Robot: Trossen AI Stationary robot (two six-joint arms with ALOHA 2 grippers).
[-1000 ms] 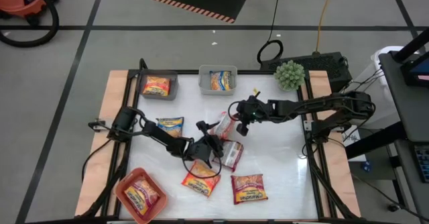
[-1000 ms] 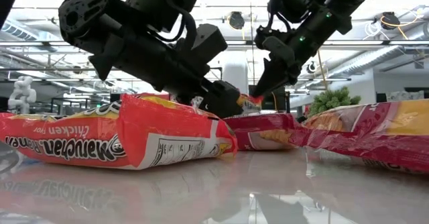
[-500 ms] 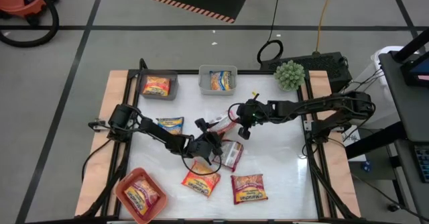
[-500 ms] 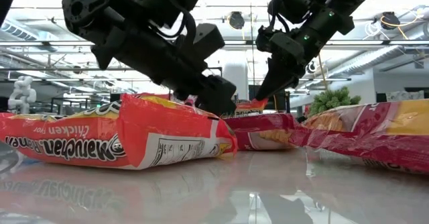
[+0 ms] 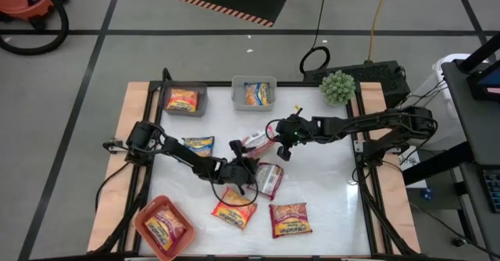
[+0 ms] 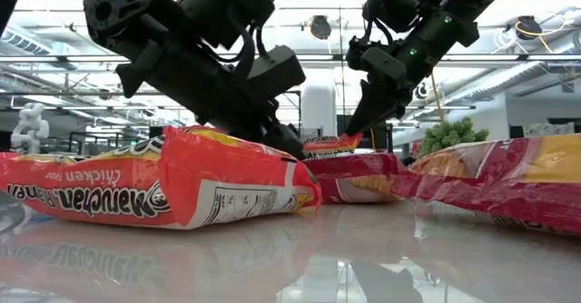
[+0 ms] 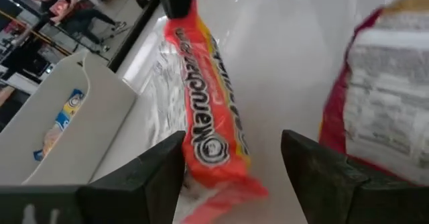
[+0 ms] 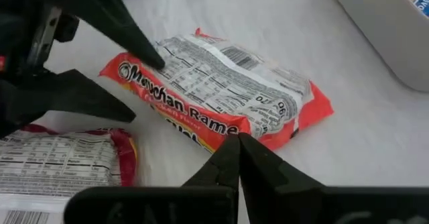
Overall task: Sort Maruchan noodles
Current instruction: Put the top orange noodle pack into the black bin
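High view, white tabletop [image 5: 328, 175], left tool [image 5: 238, 155] spread, right tool [image 5: 272, 140] clenched on packet [image 5: 254, 141]

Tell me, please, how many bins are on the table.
3: grey bin and clear bin side by side, upper left in the high view; salmon-red bin, lower left corner.

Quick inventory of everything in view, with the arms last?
Loose noodle packets: five; orange-red held packet mid-table, blue-yellow left, silvery-red centre, two orange-red near edge.
Grey bin: one, back left, orange packet inside.
Clear bin: one, back centre, blue-yellow packet inside.
Salmon-red bin: one, front left, orange packet inside.
Green plant: one, back right.
Left claw: open, straddling the held packet's end.
Right claw: shut on the held packet.
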